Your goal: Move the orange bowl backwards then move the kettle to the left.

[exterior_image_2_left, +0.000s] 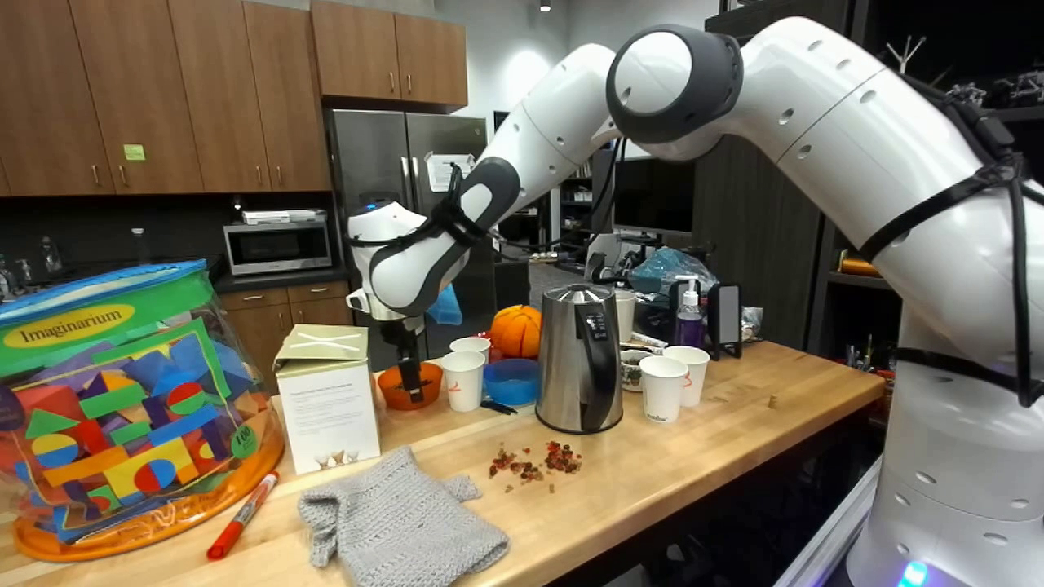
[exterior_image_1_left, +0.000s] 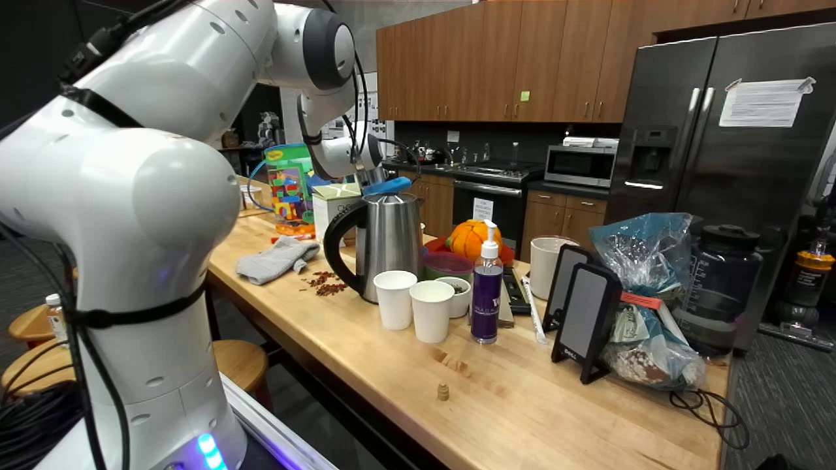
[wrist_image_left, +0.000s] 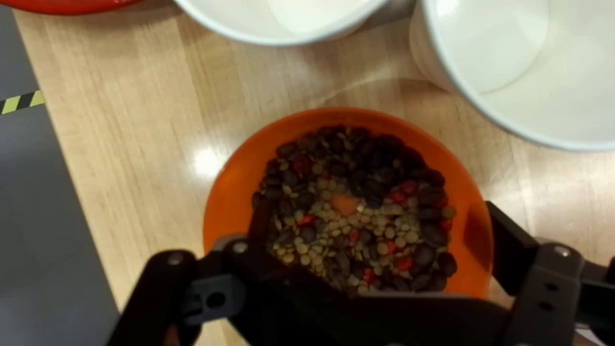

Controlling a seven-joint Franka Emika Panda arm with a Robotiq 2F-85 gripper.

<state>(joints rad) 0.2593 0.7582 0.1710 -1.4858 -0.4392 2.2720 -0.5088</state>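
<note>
The orange bowl (exterior_image_2_left: 430, 391) stands on the wooden counter between the white box and a white cup in an exterior view. In the wrist view the bowl (wrist_image_left: 230, 192) holds dark beans, pale lentils and red bits. My gripper (wrist_image_left: 379, 221) is low at the bowl with its fingers wide apart. The right finger is outside the rim; the left finger shows over the bowl's side. One finger of the gripper (exterior_image_2_left: 412, 383) shows in front of the bowl. The shiny kettle (exterior_image_2_left: 571, 359) stands upright nearer; in an exterior view the kettle (exterior_image_1_left: 394, 238) hides the bowl.
White cups (exterior_image_2_left: 465, 381) and a blue bowl (exterior_image_2_left: 512, 381) stand between orange bowl and kettle. A white box (exterior_image_2_left: 326, 408), grey cloth (exterior_image_2_left: 408, 522) and spilled beans (exterior_image_2_left: 534, 461) lie around. Two white cups (exterior_image_1_left: 394, 303) stand beside the kettle. The counter edge (wrist_image_left: 72, 178) shows.
</note>
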